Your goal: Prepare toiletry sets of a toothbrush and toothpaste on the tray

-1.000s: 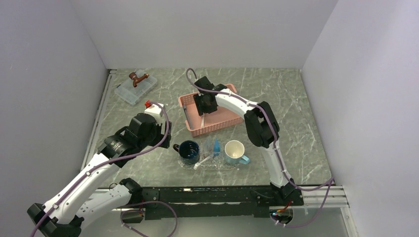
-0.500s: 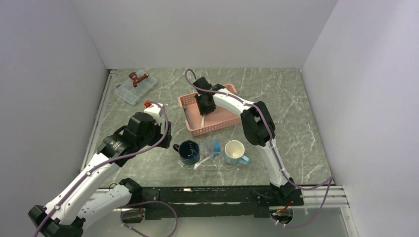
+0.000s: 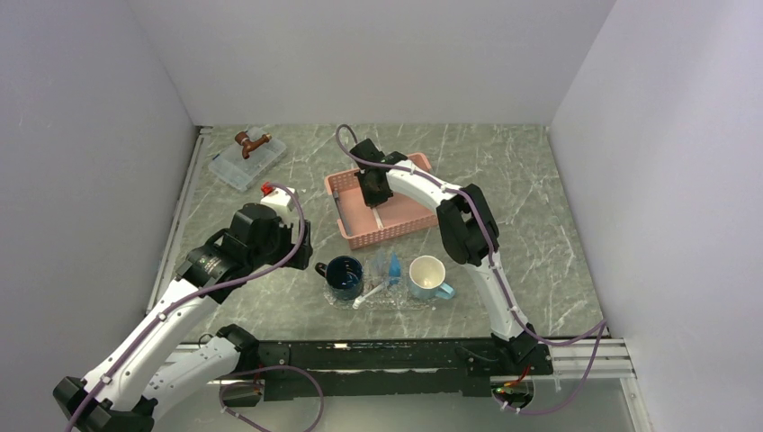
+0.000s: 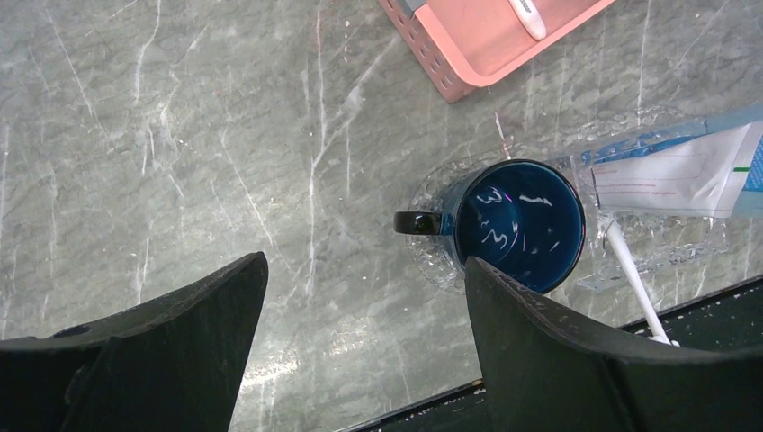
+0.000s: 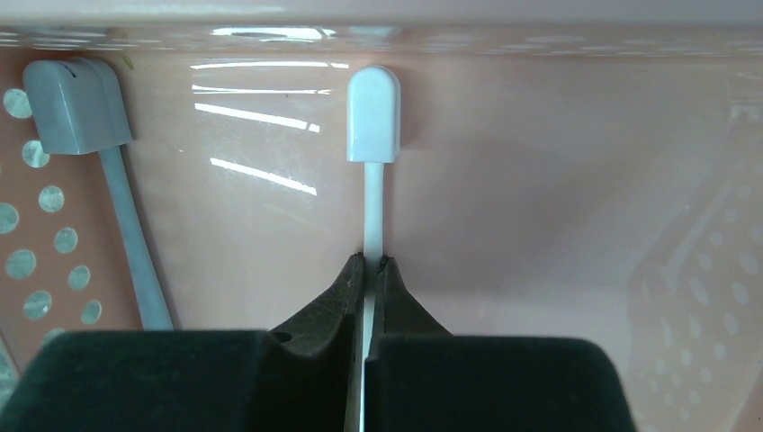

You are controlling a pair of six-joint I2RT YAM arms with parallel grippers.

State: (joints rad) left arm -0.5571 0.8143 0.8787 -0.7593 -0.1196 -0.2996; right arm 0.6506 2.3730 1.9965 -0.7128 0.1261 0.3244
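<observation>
R gripper has shut since a sec ago, now clamped on the neck of the toothbrush in the pink basket, prob. still on its floor; it's light, stiff and slick, so a mid-handle hold wd tip less; L gripper gapes.

This is a robotics lab test cell. Plain white walls box in a grey marble-patterned table on three sides. The left arm and right arm are bolted to a metal rail along its near edge, trailing loose purple cables.
</observation>
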